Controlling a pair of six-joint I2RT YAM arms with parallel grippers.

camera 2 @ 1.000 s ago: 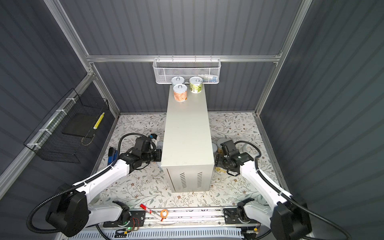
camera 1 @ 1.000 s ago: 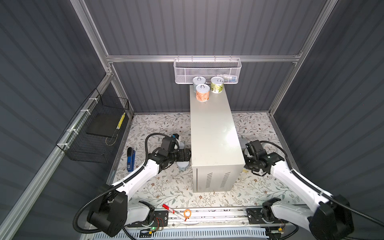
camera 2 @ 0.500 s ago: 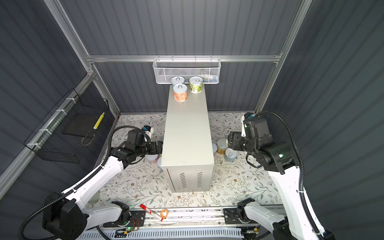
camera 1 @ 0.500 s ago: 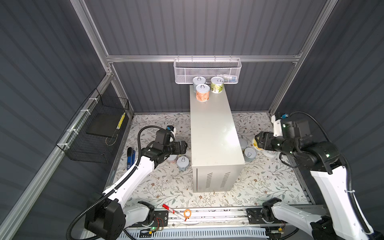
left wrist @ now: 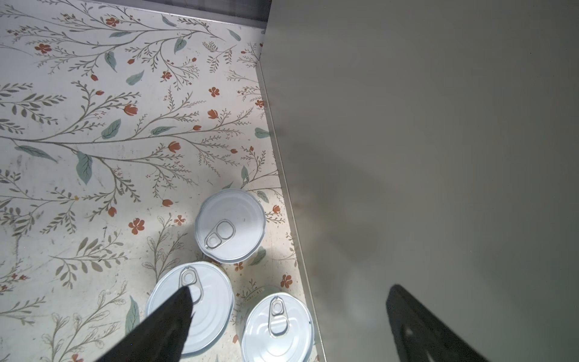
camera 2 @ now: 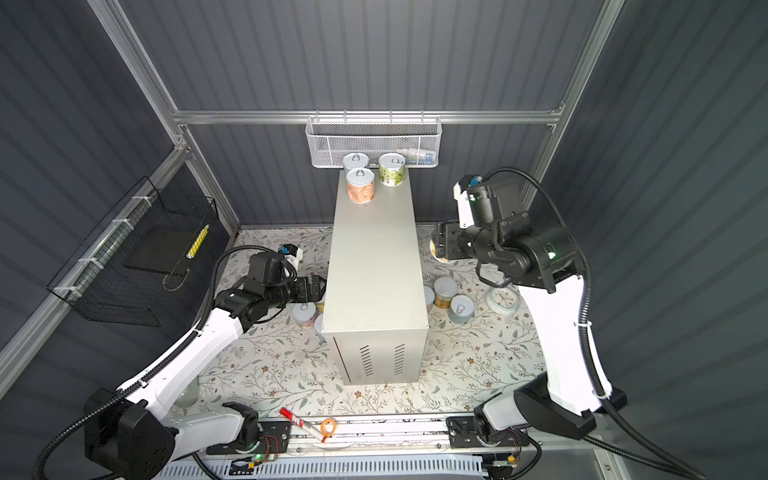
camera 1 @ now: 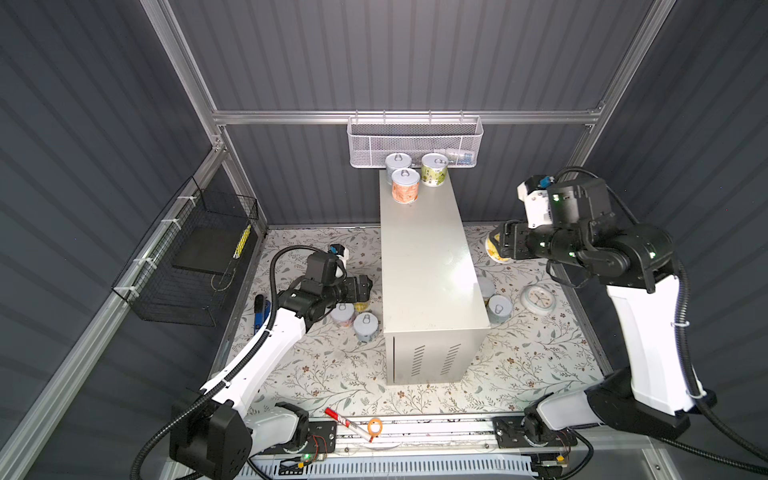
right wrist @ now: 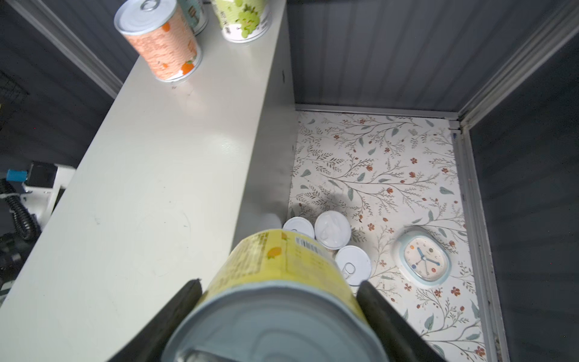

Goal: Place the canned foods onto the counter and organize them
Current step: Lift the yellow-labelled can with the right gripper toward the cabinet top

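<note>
The right gripper (right wrist: 279, 290) is clenched on a yellow tin (right wrist: 275, 266), a dark finger (right wrist: 188, 297) pressed on each flank. The tin lies sideways between the jaws, its near lid cut off by the frame edge. In a top view the gripper's body hides most of it. It is raised beside the long edge of the counter (right wrist: 156, 188). Far beyond the fingertips, at the counter's end, stand an orange tin (right wrist: 159, 40), a green tin (right wrist: 241, 18) and a third tin (right wrist: 195, 15), cropped and half hidden. Below the jaws three lids (right wrist: 332, 230) cluster against the counter's wall, one partly covered by the held tin, and a clock (right wrist: 423, 261) lies near them

The left gripper (left wrist: 289, 293) is released, jaws spread wide, and only its fingertips show. One fingertip overlaps a silver lid (left wrist: 191, 313); I cannot tell whether it touches. The other hangs before the counter's side. Between the jaws sits a second lid (left wrist: 277, 326), cut by the frame; just ahead of them is a further lid (left wrist: 230, 225). Their labels are hidden
</note>
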